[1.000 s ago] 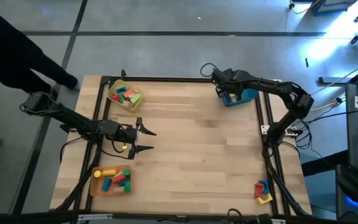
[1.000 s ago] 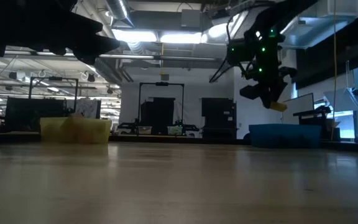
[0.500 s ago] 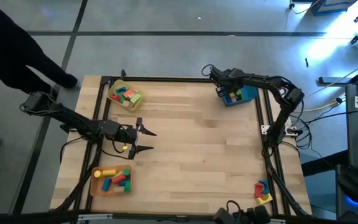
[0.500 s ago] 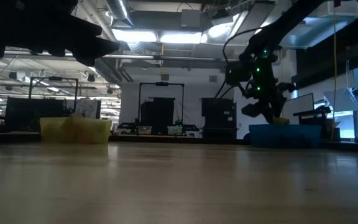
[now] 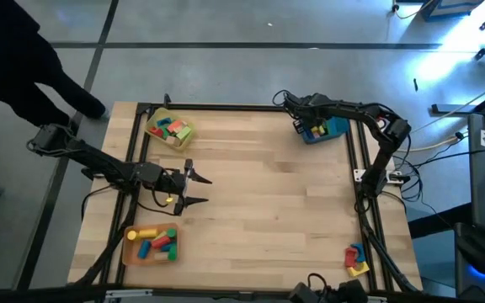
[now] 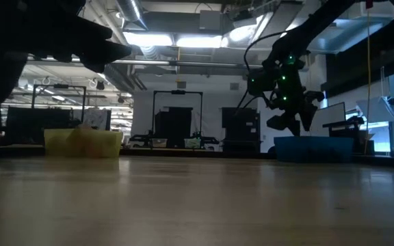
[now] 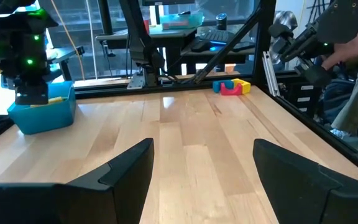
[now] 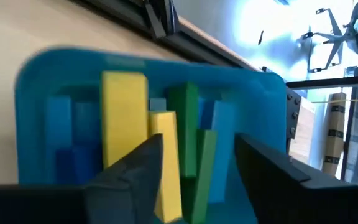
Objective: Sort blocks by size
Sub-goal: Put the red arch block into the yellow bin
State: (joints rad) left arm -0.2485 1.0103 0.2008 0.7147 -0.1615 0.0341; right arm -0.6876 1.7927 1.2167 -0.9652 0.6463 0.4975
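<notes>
The blocks lie in four groups. One set fills the blue tray (image 5: 322,130) at the far right of the table (image 5: 259,202); the right wrist view shows yellow bars (image 8: 124,112), green bars (image 8: 188,124) and blue pieces (image 8: 58,118) standing side by side inside it, their lower ends cut off by the gripper's own fingers. A second set of red, green and yellow blocks (image 5: 170,130) sits in the yellow tray (image 5: 152,119) at the far left. A third set (image 5: 154,241) lies in the orange tray (image 5: 130,252) at the near left. A small loose pile (image 5: 356,259) of red, blue and yellow pieces rests on the bare wood at the near right corner.

The right gripper (image 5: 303,124) hangs directly over the blue tray with its fingers spread and nothing between them. In the low view it is a dark silhouette and the tray's contents cannot be made out.

The left gripper (image 5: 199,190) hovers above the left side of the table, between the yellow and orange trays, fingers spread wide and empty.

A person (image 5: 15,59) stands off the far left corner, mostly cut off by the frame; another person's arm shows at the right edge of the left wrist view.
</notes>
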